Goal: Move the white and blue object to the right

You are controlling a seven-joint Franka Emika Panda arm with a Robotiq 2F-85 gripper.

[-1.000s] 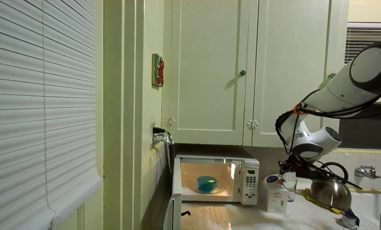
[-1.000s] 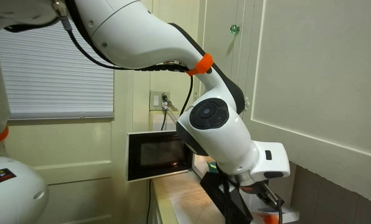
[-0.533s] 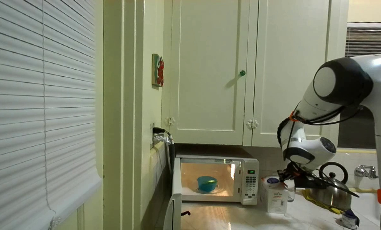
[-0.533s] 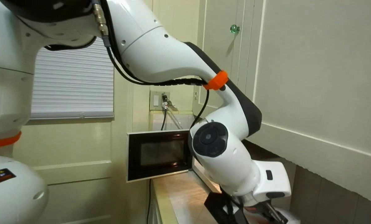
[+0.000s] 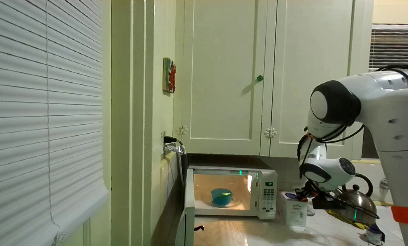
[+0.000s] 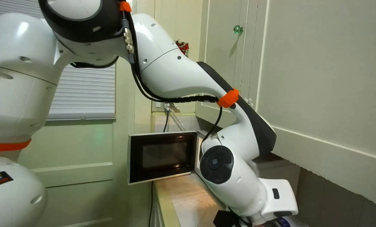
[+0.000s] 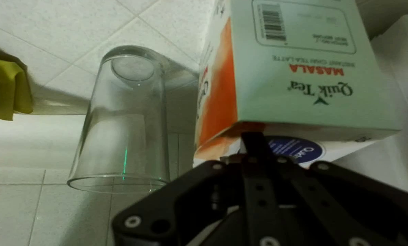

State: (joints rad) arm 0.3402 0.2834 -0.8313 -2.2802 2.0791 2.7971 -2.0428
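Note:
A white carton [image 5: 295, 214] with orange patches and a blue oval on its top stands on the counter, right of the microwave. In the wrist view the carton [image 7: 313, 78] appears upside down, its top with the blue oval facing my gripper. My gripper [image 5: 300, 196] is at the carton's top from above. In the wrist view its fingers [image 7: 253, 136] look closed together against or just in front of the top; whether the flap is pinched is hidden. A small white and dark blue container [image 5: 375, 235] lies near the sink, apart from my gripper.
A clear glass [image 7: 125, 126] stands close beside the carton. A kettle [image 5: 358, 206] on a yellow cloth [image 5: 347, 220] is behind the gripper. The microwave [image 5: 269, 208] has its door [image 6: 162, 157] open, with a blue bowl [image 5: 221, 197] inside. Cabinets [image 5: 224, 85] hang above.
My gripper has moved down onto the carton's top, and the arm's elbow has swung lower and further into view. The carton's raised top flap now lies lower.

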